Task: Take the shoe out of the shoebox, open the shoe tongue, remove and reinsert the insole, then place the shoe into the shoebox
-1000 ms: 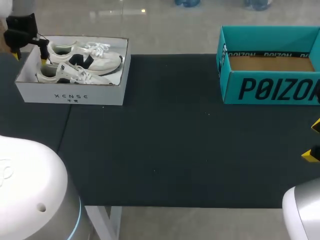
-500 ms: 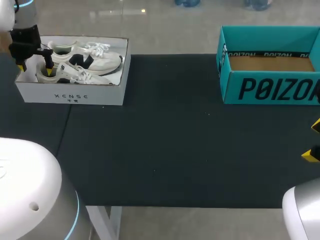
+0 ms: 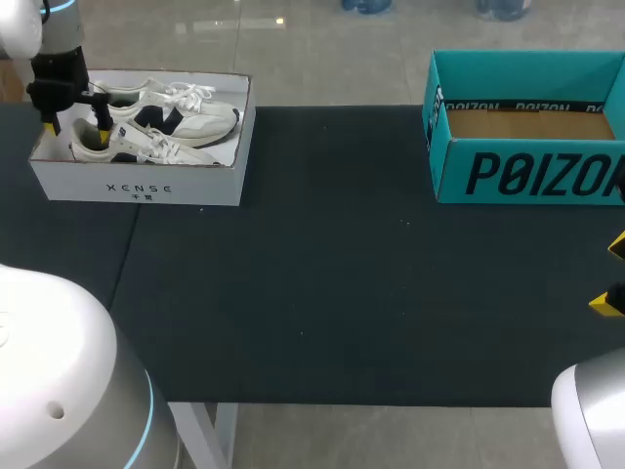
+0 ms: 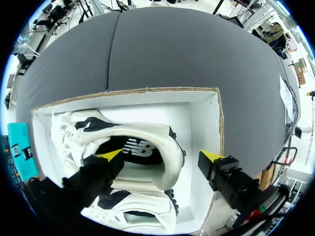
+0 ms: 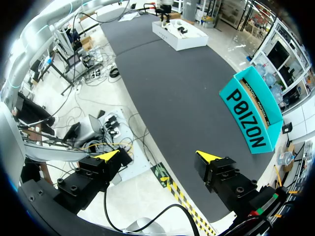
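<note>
A pair of white sneakers with dark side panels lies in the white shoebox (image 3: pixel 137 186) at the table's far left. My left gripper (image 3: pixel 75 127) hangs open in the box's left end, over the heel of the near shoe (image 3: pixel 146 147). In the left wrist view the left gripper (image 4: pixel 161 155) straddles that shoe's heel (image 4: pixel 167 164): one fingertip (image 4: pixel 110 155) over the dark opening, the other over the bare box floor (image 4: pixel 197 113). The far shoe (image 3: pixel 181 107) lies beside it. My right gripper (image 3: pixel 613 276) stands open and empty at the table's right edge, also seen as the right gripper (image 5: pixel 157 156).
A teal shoebox (image 3: pixel 527 171) with a brown floor stands open at the back right, also seen as the teal box (image 5: pixel 251 118) ahead of the right gripper. The dark table mat (image 3: pixel 342 274) stretches between the two boxes.
My left gripper has moved right and down into the white box, ending over the near shoe's heel. The right arm has not moved.
</note>
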Action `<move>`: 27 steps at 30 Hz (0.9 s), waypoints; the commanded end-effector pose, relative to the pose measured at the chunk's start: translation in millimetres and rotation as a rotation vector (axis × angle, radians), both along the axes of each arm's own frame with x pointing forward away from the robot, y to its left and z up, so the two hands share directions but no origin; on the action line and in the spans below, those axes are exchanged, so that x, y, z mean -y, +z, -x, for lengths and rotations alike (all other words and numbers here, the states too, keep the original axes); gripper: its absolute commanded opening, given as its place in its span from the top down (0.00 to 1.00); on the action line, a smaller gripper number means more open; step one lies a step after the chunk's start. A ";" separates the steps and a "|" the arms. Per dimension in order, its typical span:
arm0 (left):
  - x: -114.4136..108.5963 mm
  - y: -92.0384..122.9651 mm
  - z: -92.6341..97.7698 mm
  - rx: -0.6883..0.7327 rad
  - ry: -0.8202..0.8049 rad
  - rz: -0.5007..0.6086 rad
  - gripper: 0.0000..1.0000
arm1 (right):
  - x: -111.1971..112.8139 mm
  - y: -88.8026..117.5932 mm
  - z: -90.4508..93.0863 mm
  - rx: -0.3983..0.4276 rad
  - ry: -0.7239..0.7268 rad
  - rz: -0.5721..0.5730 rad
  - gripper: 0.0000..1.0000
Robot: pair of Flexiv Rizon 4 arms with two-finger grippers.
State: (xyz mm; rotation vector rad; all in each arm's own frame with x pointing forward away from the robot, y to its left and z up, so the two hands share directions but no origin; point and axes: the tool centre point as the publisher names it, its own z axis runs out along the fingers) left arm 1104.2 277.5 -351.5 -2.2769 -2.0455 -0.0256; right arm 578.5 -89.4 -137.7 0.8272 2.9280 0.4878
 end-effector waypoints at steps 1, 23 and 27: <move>-1.2 -10.0 -15.9 -0.030 -0.004 0.002 0.00 | -1.0 3.0 -3.0 -0.009 0.001 0.004 0.00; -8.1 -13.9 -23.9 -0.010 -0.016 0.032 0.49 | -1.0 3.0 -3.0 -0.009 0.001 0.004 0.00; -8.4 -12.3 -23.0 -0.007 -0.016 0.034 0.51 | -1.0 3.0 -3.0 -0.009 0.001 0.004 0.00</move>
